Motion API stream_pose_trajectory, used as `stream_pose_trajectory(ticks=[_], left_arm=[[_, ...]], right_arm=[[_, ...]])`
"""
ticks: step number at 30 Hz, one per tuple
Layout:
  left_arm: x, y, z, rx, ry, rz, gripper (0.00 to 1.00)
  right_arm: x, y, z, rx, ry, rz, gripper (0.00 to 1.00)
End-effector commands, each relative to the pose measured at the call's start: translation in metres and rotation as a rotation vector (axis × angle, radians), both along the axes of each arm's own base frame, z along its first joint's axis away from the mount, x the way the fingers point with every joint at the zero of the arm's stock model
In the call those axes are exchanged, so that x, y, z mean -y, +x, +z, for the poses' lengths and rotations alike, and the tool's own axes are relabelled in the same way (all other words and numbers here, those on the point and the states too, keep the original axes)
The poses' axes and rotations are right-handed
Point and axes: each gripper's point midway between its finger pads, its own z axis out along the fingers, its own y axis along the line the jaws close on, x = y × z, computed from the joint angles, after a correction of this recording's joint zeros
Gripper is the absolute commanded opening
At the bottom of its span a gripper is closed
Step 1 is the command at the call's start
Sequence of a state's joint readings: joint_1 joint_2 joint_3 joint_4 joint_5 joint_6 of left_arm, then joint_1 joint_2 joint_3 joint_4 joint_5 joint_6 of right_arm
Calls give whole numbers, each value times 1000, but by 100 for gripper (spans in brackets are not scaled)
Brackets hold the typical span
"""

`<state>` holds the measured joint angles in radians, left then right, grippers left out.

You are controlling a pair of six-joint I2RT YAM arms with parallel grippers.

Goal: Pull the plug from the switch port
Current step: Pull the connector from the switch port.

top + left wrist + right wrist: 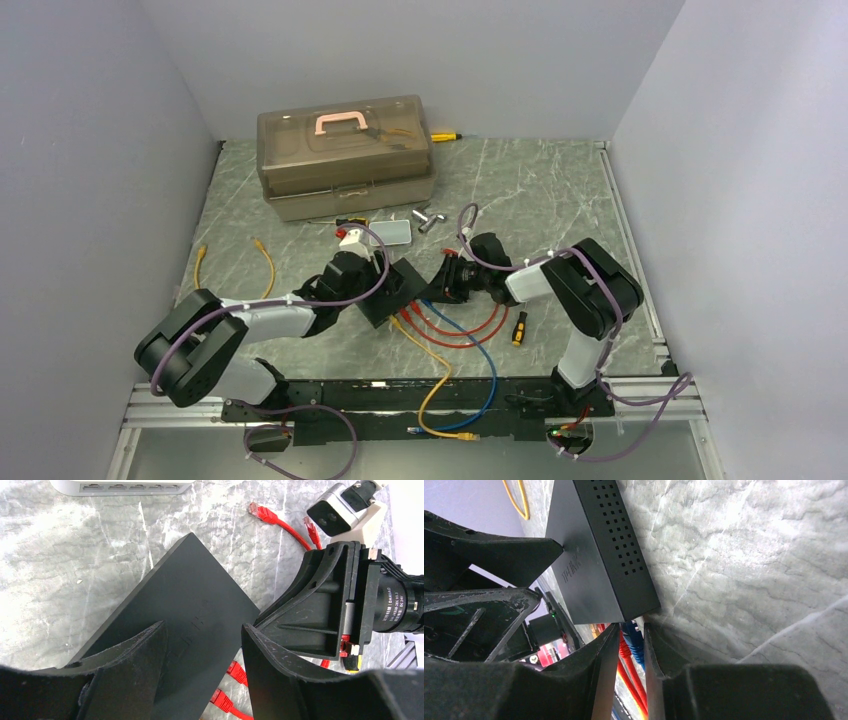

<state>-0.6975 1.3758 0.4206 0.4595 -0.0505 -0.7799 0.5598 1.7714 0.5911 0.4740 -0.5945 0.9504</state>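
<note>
Switch: the flat matte-black rectangular box (pixel 200 590) lies on the grey-green marbled desk (pixel 540 200). It sits directly beneath the left gripper and just ahead of the right gripper's fingertips, with its perforated side towards the right wrist camera.
Left gripper: (pixel 203 627) released, with the jaws spread and nothing clamped between them. One fingertip (pixel 551 547) touches the switch's top face.
Right gripper: (pixel 631 630) the jaws stand narrow at the switch's socket edge. Whether they press on a plug cannot be told.
Blue plug: the blue cable plug (pixel 634 640) sits in the slot between the right gripper's fingers, right at the switch's corner.
Red cables: thin red leads (pixel 625 655) crowd the same slot just beside the blue plug. More red plugs (pixel 235 672) stick out between the switch and one left-gripper finger.
Gripper crowding: the right gripper's black body almost touches the left gripper's finger over the socket edge.
Loose red plugs: two unplugged red ends (pixel 262 512) lie beyond the left gripper.
Pale grey box: a flat silver-grey box with a row of sockets (pixel 120 486) lies farther beyond the left gripper.
Toolbox: a translucent brown toolbox with a pink handle (pixel 345 155) stands well beyond both grippers.
Screwdriver: a small black-and-yellow screwdriver (pixel 519 328) lies behind the right gripper, beside its arm.
</note>
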Motion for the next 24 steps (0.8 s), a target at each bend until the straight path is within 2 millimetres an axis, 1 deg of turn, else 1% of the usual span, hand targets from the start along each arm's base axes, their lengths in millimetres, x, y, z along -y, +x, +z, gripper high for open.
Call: stream_pose_trajectory(ticks=[1, 3, 10, 13, 19, 22, 24], left_arm=[[-11, -19, -35, -97, 83, -7, 63], [-10, -20, -36, -99, 84, -10, 63], [-8, -21, -36, -101, 85, -15, 63], [-8, -21, -37, -101, 86, -17, 63], [-4, -21, -36, -100, 80, -27, 63], [-3, -20, -29, -79, 68, -27, 64], [-3, -18, -19, -53, 63, -28, 68]], right_arm=[[5, 1, -20, -39, -47, -35, 26], [5, 1, -21, -45, -44, -33, 24], [4, 1, -23, -40, -44, -13, 5], [5, 0, -24, -35, -52, -3, 0], [4, -2, -26, -25, -50, 21, 0], [5, -2, -26, -13, -56, 27, 0], [5, -2, -26, -6, -57, 31, 0]])
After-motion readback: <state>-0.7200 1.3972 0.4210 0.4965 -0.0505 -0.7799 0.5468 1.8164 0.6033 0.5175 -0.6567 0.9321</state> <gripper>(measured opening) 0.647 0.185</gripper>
